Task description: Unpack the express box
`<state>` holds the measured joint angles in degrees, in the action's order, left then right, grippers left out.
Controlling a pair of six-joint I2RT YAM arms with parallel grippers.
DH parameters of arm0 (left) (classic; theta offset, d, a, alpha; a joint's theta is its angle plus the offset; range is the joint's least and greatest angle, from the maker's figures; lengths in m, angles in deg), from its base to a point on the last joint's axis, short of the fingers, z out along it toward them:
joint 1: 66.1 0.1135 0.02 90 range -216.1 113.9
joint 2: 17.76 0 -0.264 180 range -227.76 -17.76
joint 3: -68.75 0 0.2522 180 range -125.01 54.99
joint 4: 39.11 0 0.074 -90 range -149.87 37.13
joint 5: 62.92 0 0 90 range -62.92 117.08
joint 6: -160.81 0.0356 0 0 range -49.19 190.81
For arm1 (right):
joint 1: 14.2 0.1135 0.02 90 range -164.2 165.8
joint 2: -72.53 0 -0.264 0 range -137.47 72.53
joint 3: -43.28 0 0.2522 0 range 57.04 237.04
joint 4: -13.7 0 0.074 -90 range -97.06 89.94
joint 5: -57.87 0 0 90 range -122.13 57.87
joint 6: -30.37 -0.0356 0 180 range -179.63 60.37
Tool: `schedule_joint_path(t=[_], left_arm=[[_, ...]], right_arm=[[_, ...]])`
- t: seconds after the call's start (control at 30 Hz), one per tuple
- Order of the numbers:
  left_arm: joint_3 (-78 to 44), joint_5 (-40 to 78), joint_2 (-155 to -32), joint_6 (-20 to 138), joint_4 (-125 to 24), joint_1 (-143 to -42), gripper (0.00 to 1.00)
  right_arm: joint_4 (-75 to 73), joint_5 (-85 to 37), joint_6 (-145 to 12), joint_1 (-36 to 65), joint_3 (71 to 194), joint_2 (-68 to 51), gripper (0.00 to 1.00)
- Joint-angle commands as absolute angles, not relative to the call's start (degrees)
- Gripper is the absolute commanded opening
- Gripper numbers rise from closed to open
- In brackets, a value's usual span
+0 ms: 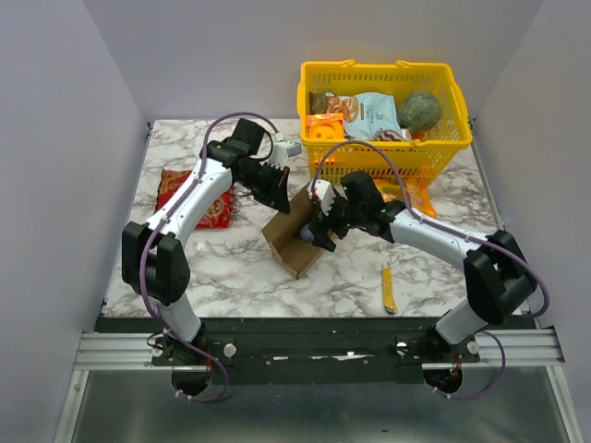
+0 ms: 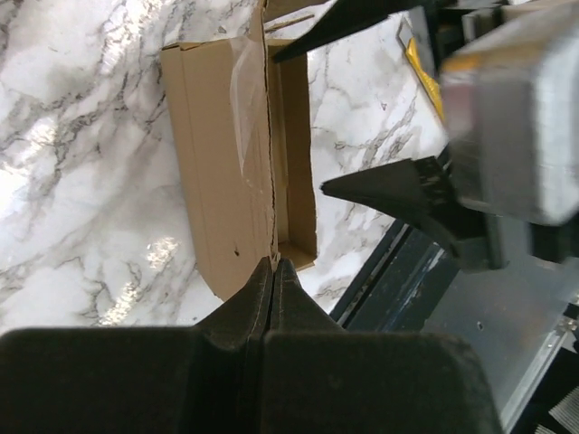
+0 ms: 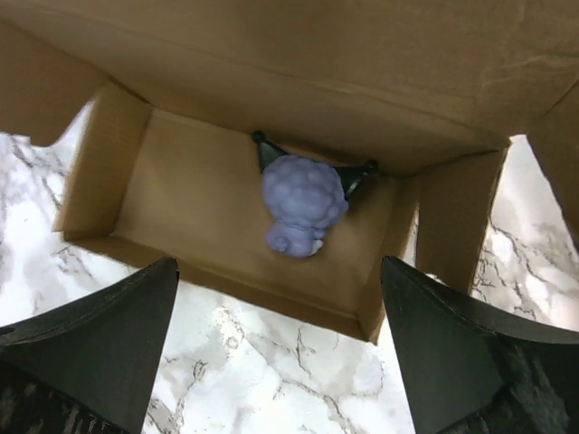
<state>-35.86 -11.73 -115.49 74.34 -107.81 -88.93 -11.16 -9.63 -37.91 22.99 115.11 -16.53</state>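
The express box (image 1: 294, 242) lies open mid-bench. Left gripper (image 2: 273, 267) pinches its flap; right gripper (image 3: 279, 271) hangs spread above.

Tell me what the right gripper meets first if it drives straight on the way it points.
Likely the purple lumpy item lying in the open express box: the right gripper, open, points straight at it. Depth to it is unclear.

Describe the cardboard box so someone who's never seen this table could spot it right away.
On the marble table, look at the middle, just in front of the yellow basket. The express box lies open: plain brown cardboard holding a lumpy purple toy, unlike the red snack bag to its left.
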Motion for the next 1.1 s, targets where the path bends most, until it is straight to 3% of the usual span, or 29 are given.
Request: schedule_joint_path(t=[0.0, 0.23, 0.93, 1.07], left_arm=[[-34.2, -16.5, -115.8, 71.9, -105.1, -88.9, 0.0], [-33.3, -19.8, -116.9, 68.5, -103.7, -88.3, 0.0], [-29.9, -28.0, -118.8, 63.3, -100.5, -83.7, 0.0], [-29.7, -27.9, -119.0, 63.5, -100.4, -83.7, 0.0]], right_arm=[[-6.0, -14.4, -41.0, 23.8, 117.3, -19.8, 0.99], [-5.6, -13.9, -39.7, 24.3, 119.1, -23.9, 0.87], [-5.2, -18.7, -37.3, 26.8, 119.4, -32.2, 0.89], [-5.2, -19.3, -36.9, 27.3, 119.6, -32.8, 0.79]])
